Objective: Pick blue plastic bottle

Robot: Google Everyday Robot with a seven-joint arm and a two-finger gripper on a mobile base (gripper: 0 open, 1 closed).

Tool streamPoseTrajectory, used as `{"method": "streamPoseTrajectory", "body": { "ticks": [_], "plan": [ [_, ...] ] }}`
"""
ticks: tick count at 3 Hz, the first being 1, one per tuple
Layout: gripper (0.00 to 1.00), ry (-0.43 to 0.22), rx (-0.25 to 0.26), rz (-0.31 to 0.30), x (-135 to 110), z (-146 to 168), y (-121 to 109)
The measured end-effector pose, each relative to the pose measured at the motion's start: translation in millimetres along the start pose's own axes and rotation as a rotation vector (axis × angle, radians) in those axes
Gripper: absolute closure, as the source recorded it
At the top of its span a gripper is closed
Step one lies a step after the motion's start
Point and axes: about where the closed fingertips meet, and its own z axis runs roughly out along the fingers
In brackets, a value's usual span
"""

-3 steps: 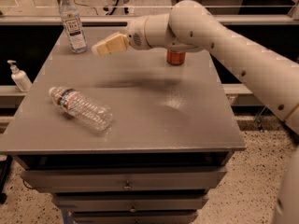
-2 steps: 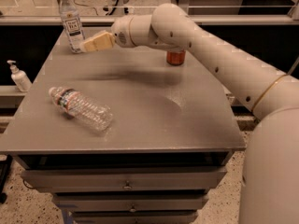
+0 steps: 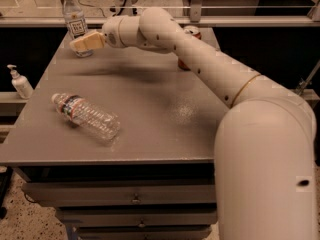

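Water bottle [image 3: 75, 19]: upright, white cap, at far left corner of table [image 3: 165, 104]. Gripper [image 3: 77, 43]: level with its lower half, beside or touching it, which cannot be told; the claw is fully open. Status: reach judged nearly complete. Grip and lift still outstanding.

The hand [image 3: 82, 42] hovers in front of the lower part of the upright blue plastic bottle [image 3: 74, 18] at the bench's [image 3: 165, 134] far left corner. A ribbed bottle [image 3: 87, 118] lies on its side nearer the front.
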Motion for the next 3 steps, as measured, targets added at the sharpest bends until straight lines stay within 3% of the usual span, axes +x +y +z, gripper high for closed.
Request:
{"method": "streamPoseTrajectory", "body": {
  "ticks": [2,3],
  "plan": [
    [0.0,-0.003,-0.002,0.051,1,53,-3],
    [0.17,-0.009,-0.015,0.095,0,61,3]
  ]
}}
